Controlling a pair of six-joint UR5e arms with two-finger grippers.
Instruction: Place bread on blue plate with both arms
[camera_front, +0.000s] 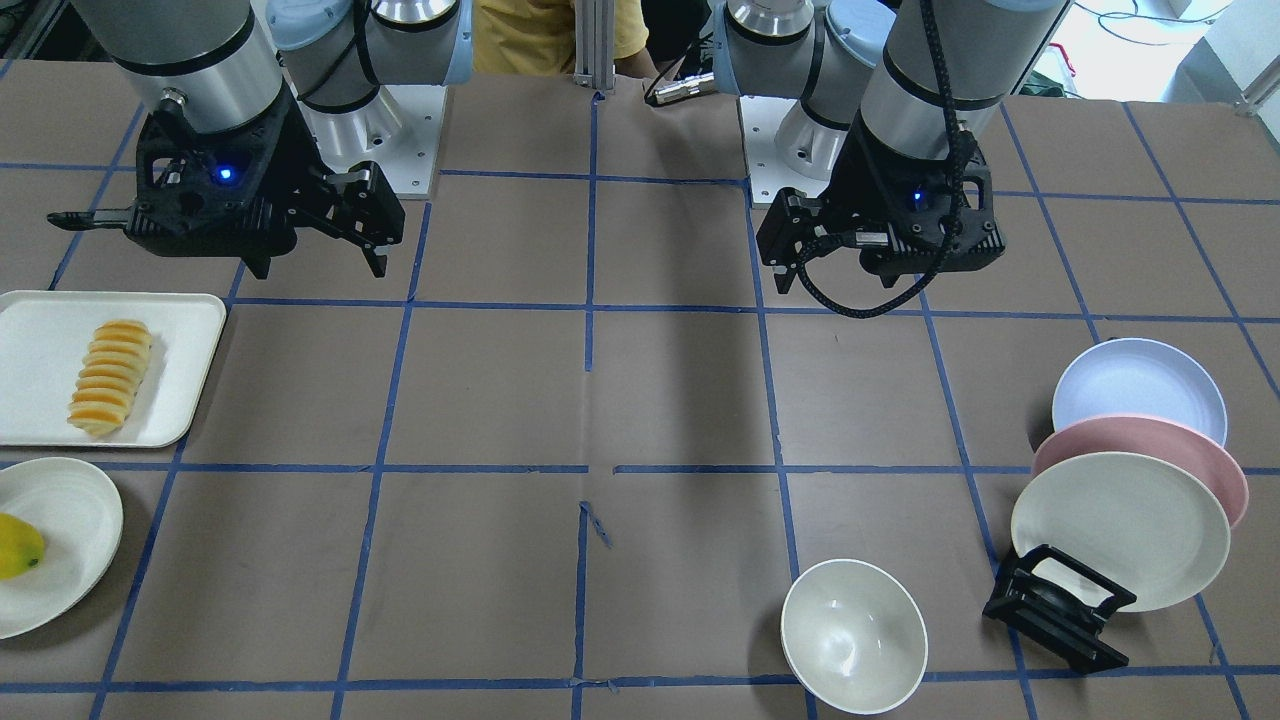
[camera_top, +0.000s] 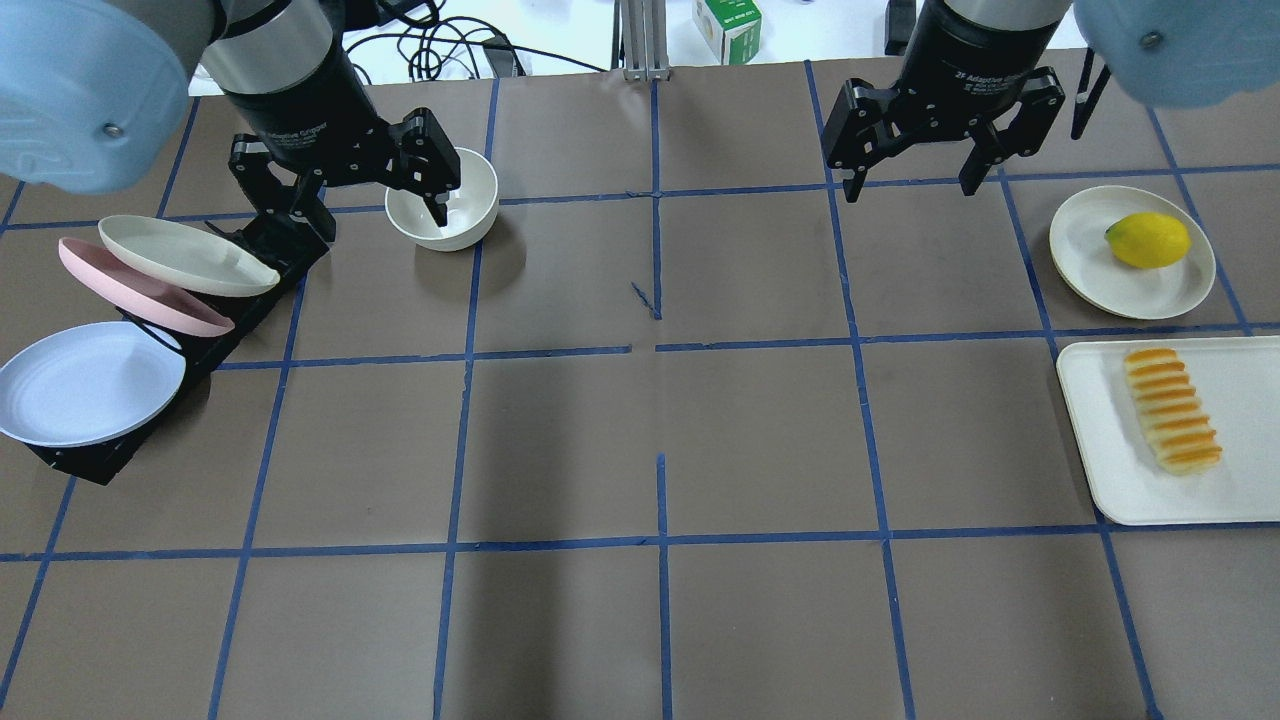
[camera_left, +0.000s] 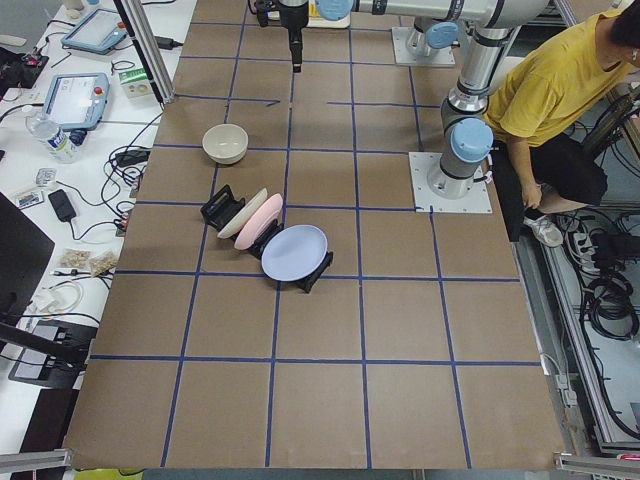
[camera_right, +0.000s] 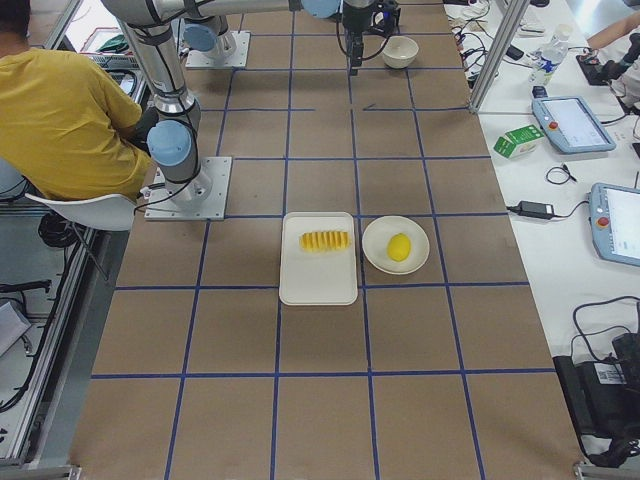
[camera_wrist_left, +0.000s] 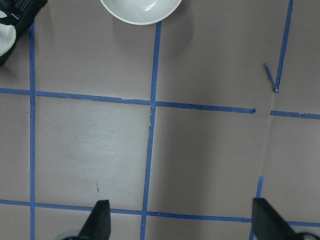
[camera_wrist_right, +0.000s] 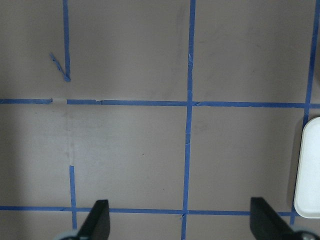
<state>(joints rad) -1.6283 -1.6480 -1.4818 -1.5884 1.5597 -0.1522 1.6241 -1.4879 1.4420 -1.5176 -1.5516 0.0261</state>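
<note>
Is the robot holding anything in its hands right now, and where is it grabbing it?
Nothing. The left gripper and right gripper hang over the table with jaws open and empty. The bread lies untouched on its white tray.

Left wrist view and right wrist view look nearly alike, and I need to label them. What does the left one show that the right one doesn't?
Only the left wrist view: a white bowl at the top edge and a corner of the black plate rack at the top left.
Only the right wrist view: the edge of the white tray at the right.
Both: the brown table with blue tape lines. The left gripper and right gripper are each open, jaws wide apart with nothing between them.
</note>
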